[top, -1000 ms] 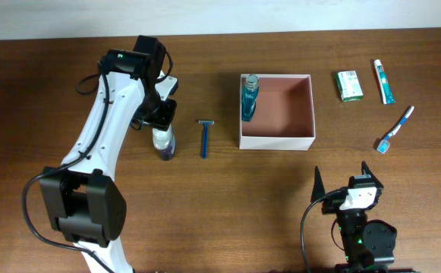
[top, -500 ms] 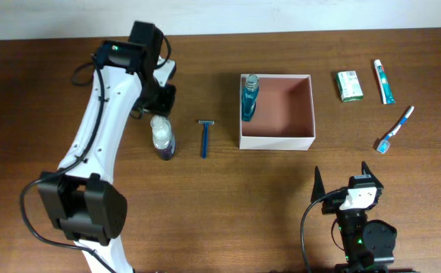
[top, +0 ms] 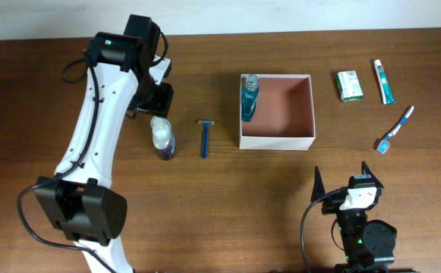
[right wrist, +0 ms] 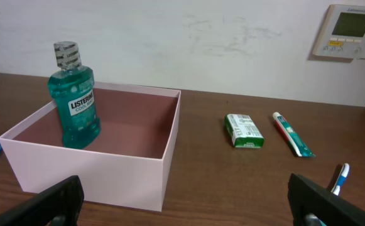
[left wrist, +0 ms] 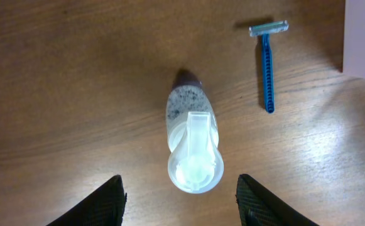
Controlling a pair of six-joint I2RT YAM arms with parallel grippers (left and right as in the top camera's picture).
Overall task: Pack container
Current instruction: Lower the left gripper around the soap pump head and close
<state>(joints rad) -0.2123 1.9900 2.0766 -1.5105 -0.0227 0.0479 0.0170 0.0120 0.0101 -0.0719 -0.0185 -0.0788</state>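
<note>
The left arm has lifted off the small clear bottle (top: 162, 136) and drawn back toward the far edge of the table (top: 57, 240). The bottle is left on the wood, and the left fingers (top: 159, 98) now hang just beyond it. In the left wrist view the fingers (left wrist: 103, 204) are spread to either side of the bottle's white cap (left wrist: 195, 166) without touching it. A blue razor (left wrist: 267, 63) lies near the bottle, on the side toward the container.

The container (top: 277, 141) sits mid-table, well to the right of the left fingers, with the razor and the bottle between them. A teal mouthwash bottle (top: 249, 97) stands upright in its far left corner.

The right fingers (right wrist: 56, 201) are spread wide and hold nothing. They sit near the front edge of the table, and the container's near wall (right wrist: 94, 176) is just ahead of them.

To the right of the container lie a green-and-white carton (top: 349, 85), a toothpaste tube (top: 384, 82) and a toothbrush (top: 395, 129).
</note>
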